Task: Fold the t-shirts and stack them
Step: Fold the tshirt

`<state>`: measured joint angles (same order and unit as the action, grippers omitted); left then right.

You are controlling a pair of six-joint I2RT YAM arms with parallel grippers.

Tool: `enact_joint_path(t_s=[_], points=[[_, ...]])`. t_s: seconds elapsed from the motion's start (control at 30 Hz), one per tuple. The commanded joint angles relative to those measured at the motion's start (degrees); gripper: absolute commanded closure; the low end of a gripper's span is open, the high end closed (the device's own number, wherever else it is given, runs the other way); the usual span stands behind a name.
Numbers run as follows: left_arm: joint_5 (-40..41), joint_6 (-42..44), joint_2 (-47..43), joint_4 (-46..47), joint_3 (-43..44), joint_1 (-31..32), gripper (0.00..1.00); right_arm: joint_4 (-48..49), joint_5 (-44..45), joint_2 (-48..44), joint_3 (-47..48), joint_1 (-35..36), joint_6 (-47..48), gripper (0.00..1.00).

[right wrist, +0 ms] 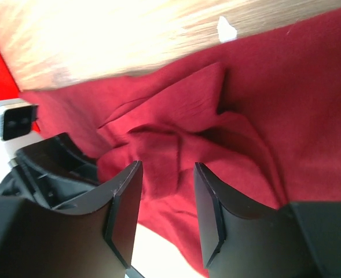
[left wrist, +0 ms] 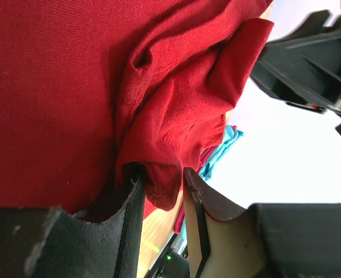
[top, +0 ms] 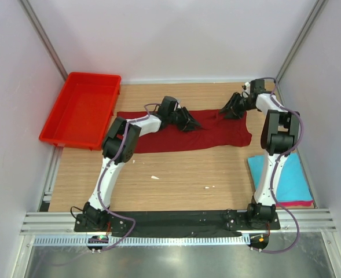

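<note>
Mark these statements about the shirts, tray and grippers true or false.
1. The left gripper and right gripper are both at the maroon shirt. True.
2. The tray holds a folded shirt. False: no shirt shows in it.
3. The turquoise shirt lies folded beside the right arm's base. True.
4. The right gripper is clamped shut. False: its jaws stand apart above the bunched maroon cloth.
</note>
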<state>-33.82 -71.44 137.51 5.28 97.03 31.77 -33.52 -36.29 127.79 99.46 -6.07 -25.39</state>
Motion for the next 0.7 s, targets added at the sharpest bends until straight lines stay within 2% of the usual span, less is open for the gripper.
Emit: enact_joint_path(t_s=[0.0,0.3,0.5,0.67], points=[[-0.63,1.21,-4.18,-0.71,0.0,0.14,0.67,2.31,0.08,1.41,2.23,0.62,1.66,0.53],[-0.54,1.74,-4.36,-1.5,-0.18,0.14,0.7,3.99,-1.06,3.17,4.34,1.06,0.43,0.52],[-0.45,1.74,-4.01,-1.59,-0.09,0.14,0.72,6.09,-2.2,3.43,5.22,1.14,-2.73,0.59],[-0.37,1.57,-3.74,-1.59,0.09,0.14,0.72,6.18,-2.64,5.45,6.01,1.41,-3.97,0.56]])
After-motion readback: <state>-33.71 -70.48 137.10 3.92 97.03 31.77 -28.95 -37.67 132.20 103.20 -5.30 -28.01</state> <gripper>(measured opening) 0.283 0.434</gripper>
